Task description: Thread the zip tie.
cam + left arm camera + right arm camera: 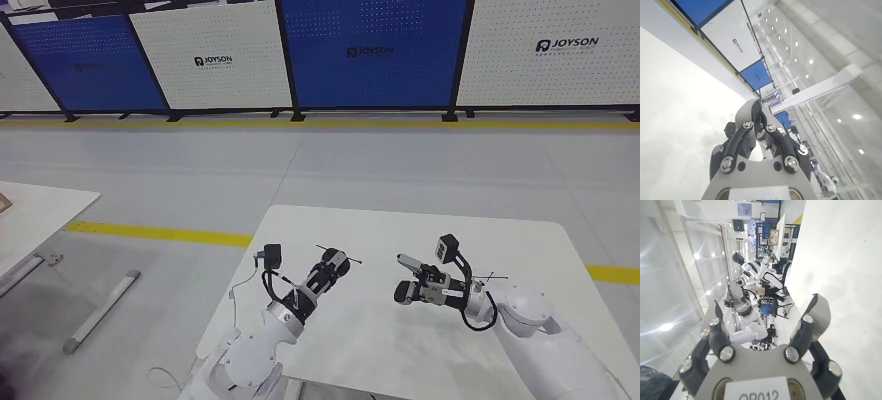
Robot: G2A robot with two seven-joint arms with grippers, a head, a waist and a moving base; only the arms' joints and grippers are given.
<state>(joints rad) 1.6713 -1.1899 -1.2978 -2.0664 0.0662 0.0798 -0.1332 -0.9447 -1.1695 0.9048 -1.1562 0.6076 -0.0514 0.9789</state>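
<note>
A: Where is your zip tie [350, 259] right now?

B: Your left gripper [334, 265] is clamped tight on it, above the white table [400, 225]. In the left wrist view it is a thin black strip pinched between the dark, ribbed pads [755, 110], with one end poking out past the fingertips. From above it lies crosswise to the fingers, a short length showing on either side.

A: And the right gripper [403, 277]?

B: Spread wide, with nothing in it; it faces the left one across a gap, apart from the tie. Its fingers [819, 306] are smooth pale shells on black linkages with bright round pins.

A: So what could spoil this for you?

B: Mostly the tie itself. It looks slender, flat and springy, probably slick plastic, so a strip gripped at one narrow spot may pivot in the pads if you push on a free end. I cannot tell which end is the head and which the tail, so you could line up on the wrong one.

A: Anything else?

B: The free ends are short and fine. If you close those wide jaws a little off line, you may miss the tip or flick it aside. Both grippers are bulky, so a close approach risks finger knocking finger and jarring the tie loose. If it drops, it would likely lie flat on that smooth tabletop, where it would be awkward to pick up again.
</note>
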